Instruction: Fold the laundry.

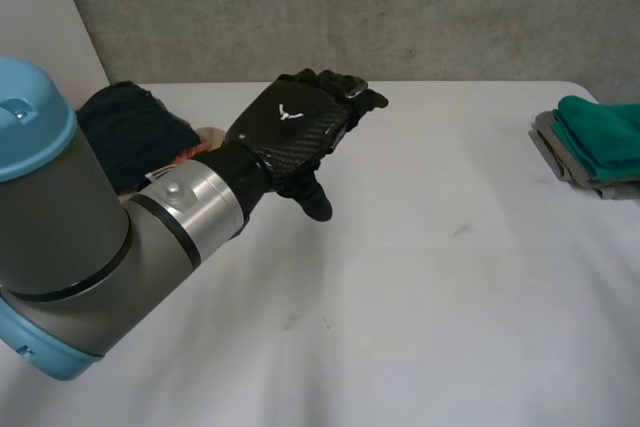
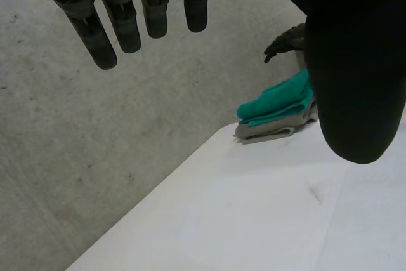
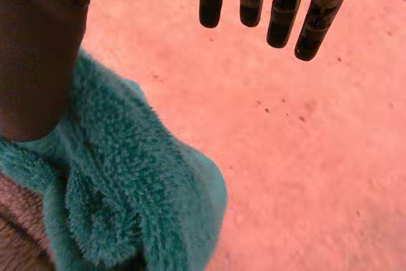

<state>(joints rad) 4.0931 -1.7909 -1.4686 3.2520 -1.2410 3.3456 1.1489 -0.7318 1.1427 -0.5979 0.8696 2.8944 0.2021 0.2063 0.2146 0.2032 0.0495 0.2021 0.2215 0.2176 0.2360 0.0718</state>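
Laundry in a dark heap (image 1: 130, 132) lies on the white tabletop (image 1: 420, 277) just behind the left arm. Beyond it the left hand (image 1: 295, 132) hangs over bare tabletop, fingers straight and apart from the thumb, holding nothing; a small white winged mark (image 1: 290, 113) sits on its back. Far right, the right hand (image 3: 38, 49), fingers likewise straight and empty, is over a teal towel (image 1: 605, 132) folded on grey towels (image 1: 560, 152).

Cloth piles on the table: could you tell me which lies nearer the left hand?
The dark heap beside the left hand; the green-topped folded stack lies far across the table.
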